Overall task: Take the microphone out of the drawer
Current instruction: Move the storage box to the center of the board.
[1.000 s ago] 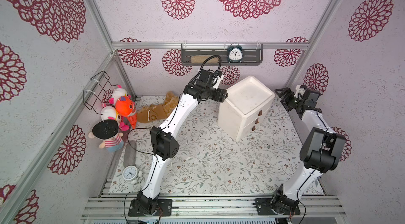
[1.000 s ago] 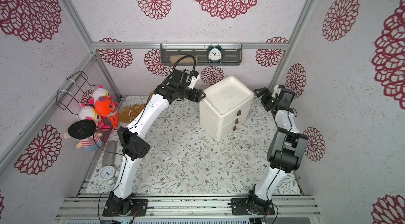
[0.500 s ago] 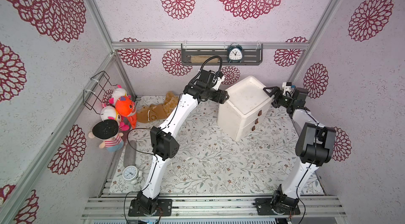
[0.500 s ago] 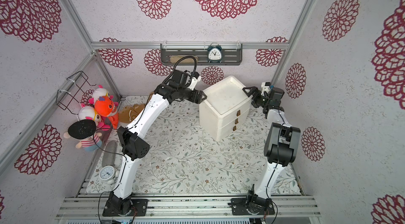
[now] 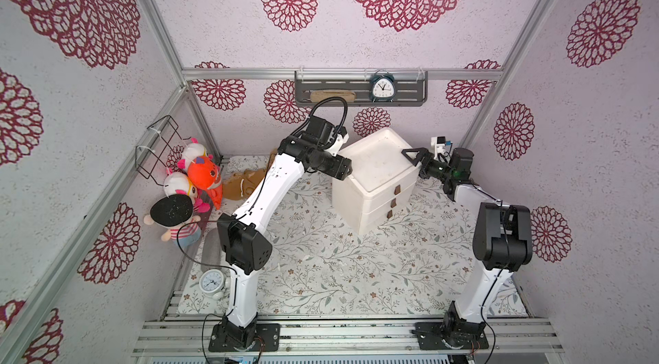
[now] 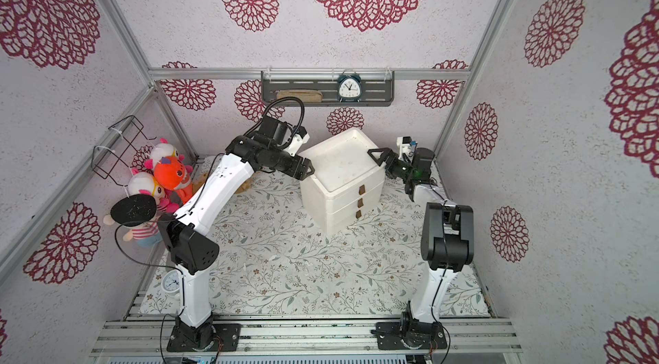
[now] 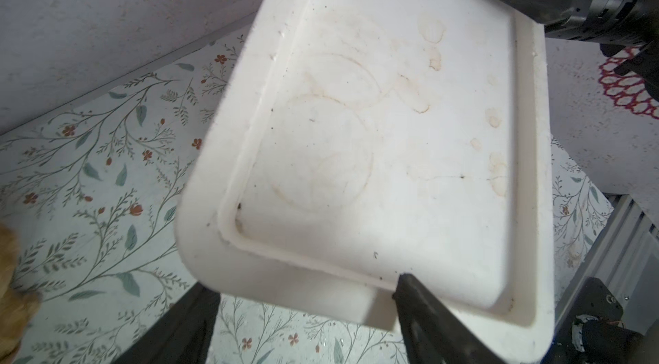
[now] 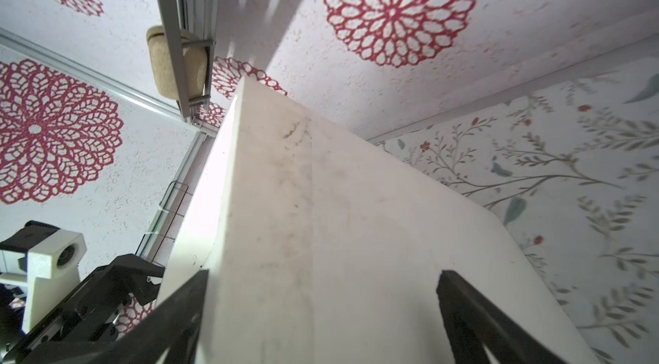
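1. The drawer unit (image 5: 356, 198) is white. Its top shows faint brown ring stains, and its handles (image 5: 396, 190) are brown.
2. The surface (image 5: 321, 255) is pale, printed with grey-green leafy vines and small red-brown flowers.
3. The walls (image 5: 221, 23) are pale lilac-white with crimson lace rosettes.
4. The shelf (image 5: 410, 93) is grey. The alarm clock (image 5: 382, 87) has a teal case and a white dial.
5. The plush toy (image 5: 201, 173) is orange.
6. The left arm (image 5: 264, 194) and right arm (image 5: 481, 283) have white links and black joints. The left tool (image 5: 345, 168) and right tool (image 5: 415, 161) are black.
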You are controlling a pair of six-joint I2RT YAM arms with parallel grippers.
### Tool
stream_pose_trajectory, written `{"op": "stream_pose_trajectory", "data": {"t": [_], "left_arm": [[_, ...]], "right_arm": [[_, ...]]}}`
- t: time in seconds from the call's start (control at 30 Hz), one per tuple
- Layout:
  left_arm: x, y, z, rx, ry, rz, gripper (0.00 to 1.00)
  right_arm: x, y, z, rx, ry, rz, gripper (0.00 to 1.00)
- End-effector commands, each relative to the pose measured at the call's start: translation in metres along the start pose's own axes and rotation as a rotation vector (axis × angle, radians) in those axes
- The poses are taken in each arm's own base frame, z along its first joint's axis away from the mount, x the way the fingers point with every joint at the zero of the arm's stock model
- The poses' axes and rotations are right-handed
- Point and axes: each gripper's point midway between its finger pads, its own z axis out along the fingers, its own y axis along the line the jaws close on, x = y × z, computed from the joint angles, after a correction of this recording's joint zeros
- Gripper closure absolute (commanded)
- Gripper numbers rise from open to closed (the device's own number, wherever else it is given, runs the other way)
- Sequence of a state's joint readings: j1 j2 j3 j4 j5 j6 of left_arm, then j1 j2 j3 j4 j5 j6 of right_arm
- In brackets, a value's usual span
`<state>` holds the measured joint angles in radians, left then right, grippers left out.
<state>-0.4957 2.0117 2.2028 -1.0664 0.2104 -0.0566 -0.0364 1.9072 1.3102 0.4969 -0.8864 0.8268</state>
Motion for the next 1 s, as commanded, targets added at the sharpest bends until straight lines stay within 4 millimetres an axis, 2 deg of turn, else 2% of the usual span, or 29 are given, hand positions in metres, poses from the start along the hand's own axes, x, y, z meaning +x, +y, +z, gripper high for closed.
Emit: {"op": "stream_pose_trajectory", "data": {"t": [0.0,0.23,0.4,0.57,0.67,0.8,0.97], "left_arm": [[0.016,0.002,-0.028,-0.043,0.019,0.035,0.19],[0.05,0.001,-0.053,-0.05,0.058,0.019,0.19],[0.065,0.002,-0.079,-0.07,0.037,-0.015,0.19],[0.052,0.02,-0.115,-0.112,-0.047,-0.031,0.15],[0.039,0.033,-0.124,-0.116,-0.073,-0.024,0.12],[0.021,0.05,-0.12,-0.092,-0.082,-0.011,0.12],[0.009,0.064,-0.097,-0.067,-0.039,0.057,0.11]], "right_arm": [[0.038,0.06,0.024,-0.143,0.115,-0.037,0.01],[0.082,0.091,0.054,-0.237,0.227,-0.092,0.01],[0.095,0.091,0.065,-0.245,0.263,-0.095,0.01],[0.096,0.09,0.065,-0.236,0.257,-0.099,0.01],[0.095,0.092,0.061,-0.22,0.252,-0.116,0.01],[0.096,0.096,0.057,-0.202,0.25,-0.136,0.01],[0.096,0.1,0.054,-0.198,0.25,-0.148,0.01]]}}
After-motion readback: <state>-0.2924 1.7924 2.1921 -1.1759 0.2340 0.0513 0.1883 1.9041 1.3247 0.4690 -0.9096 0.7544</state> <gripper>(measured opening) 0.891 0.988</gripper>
